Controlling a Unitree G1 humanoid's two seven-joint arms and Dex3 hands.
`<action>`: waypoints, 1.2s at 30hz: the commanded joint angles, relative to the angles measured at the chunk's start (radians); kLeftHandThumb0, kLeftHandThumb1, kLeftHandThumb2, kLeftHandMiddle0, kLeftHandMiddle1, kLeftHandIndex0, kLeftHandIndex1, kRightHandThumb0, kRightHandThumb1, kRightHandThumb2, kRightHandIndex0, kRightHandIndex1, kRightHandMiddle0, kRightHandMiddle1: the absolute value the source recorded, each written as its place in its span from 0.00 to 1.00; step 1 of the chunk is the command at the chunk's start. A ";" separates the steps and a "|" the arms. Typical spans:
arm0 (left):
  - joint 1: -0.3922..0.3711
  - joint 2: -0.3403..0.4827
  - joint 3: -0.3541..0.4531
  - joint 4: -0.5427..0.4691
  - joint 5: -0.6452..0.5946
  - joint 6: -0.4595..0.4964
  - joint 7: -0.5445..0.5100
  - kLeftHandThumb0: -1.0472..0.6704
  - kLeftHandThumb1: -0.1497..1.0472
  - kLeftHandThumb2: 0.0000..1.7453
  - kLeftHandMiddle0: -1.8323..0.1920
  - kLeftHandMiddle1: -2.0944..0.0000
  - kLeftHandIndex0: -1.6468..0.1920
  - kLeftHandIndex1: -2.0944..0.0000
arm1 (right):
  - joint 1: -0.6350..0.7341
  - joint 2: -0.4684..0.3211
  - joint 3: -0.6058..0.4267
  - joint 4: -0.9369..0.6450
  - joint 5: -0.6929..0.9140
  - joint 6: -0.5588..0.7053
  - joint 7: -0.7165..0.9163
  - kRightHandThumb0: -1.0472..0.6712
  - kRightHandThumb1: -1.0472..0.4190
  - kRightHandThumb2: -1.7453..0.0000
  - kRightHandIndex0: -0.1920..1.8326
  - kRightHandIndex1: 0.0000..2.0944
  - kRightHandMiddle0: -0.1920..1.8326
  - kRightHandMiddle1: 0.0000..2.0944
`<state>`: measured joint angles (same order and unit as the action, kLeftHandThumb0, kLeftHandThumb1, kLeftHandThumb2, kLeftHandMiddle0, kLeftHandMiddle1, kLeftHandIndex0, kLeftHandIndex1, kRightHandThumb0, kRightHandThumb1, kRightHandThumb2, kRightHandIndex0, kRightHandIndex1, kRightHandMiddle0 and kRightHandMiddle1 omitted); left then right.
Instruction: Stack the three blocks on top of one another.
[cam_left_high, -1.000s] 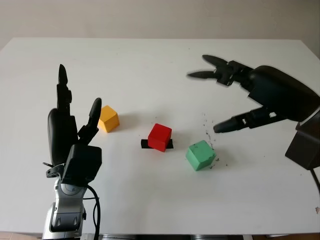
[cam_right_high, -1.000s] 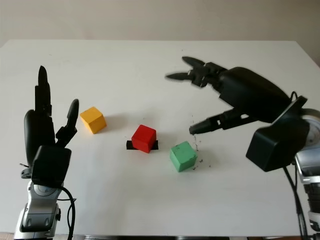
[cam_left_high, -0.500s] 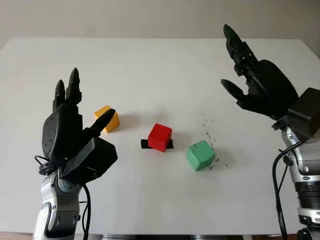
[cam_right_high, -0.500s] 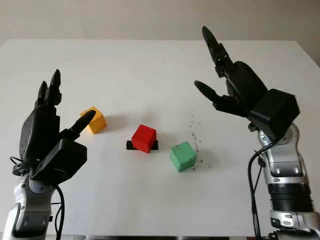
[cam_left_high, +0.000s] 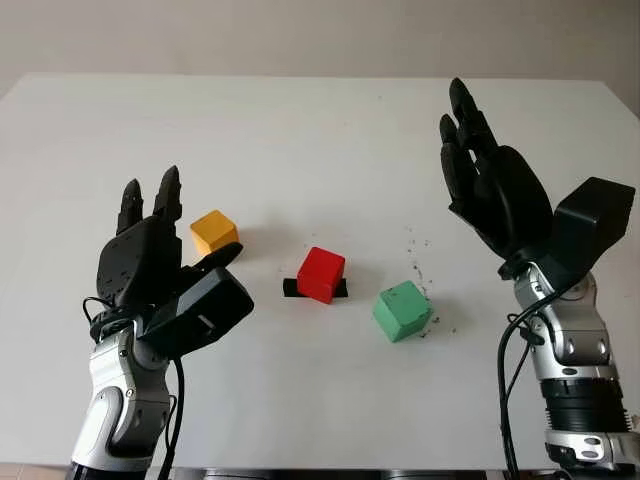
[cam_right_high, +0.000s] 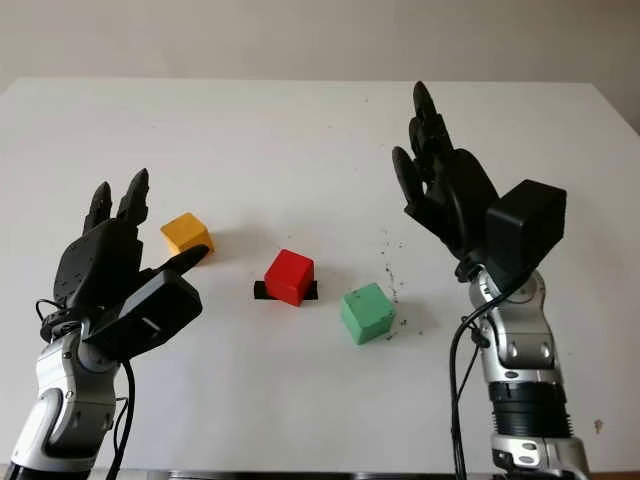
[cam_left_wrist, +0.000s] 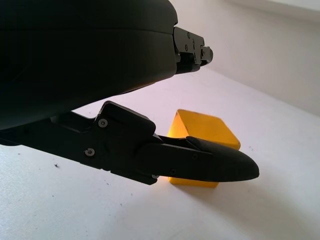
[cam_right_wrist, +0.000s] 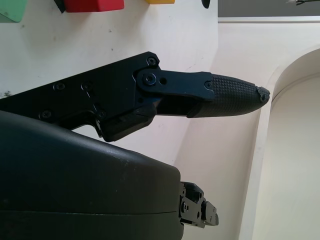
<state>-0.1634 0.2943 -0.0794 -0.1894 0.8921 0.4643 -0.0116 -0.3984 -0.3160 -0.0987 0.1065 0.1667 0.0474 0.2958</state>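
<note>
Left hand (cam_left_high: 150, 265) open, empty, just beside yellow block (cam_left_high: 214, 231); right hand (cam_left_high: 495, 190) open, raised.

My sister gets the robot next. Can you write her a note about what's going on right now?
Left robot hand: open, raised just beside the yellow block.
Right robot hand: open, raised over the table's right side.
Red block sits mid-table on a black strip; green block lies to its right. All three stand apart.
Done: nothing stacked.
Left: all the stacking.

left hand (cam_left_high: 150, 265) open, right hand (cam_left_high: 495, 190) open, raised
</note>
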 joint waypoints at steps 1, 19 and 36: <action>-0.042 0.015 -0.013 0.031 0.023 0.011 0.016 0.09 1.00 0.15 0.96 0.97 0.87 0.97 | 0.007 0.004 -0.017 -0.027 0.009 0.001 -0.003 0.14 0.00 0.69 0.00 0.00 0.00 0.00; -0.228 0.060 -0.057 0.186 0.019 0.106 -0.044 0.14 1.00 0.07 0.84 0.96 0.63 0.88 | 0.038 -0.004 -0.009 -0.041 -0.076 -0.016 -0.026 0.11 0.00 0.69 0.00 0.00 0.00 0.02; -0.215 0.134 -0.116 0.073 0.079 0.127 -0.204 0.26 0.96 0.03 0.65 0.96 0.64 0.37 | 0.034 0.002 -0.019 -0.052 -0.087 -0.008 -0.046 0.14 0.00 0.71 0.00 0.00 0.01 0.02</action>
<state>-0.3694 0.4174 -0.1859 -0.0999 0.9565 0.5847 -0.2086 -0.3645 -0.3143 -0.1125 0.0736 0.0775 0.0465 0.2521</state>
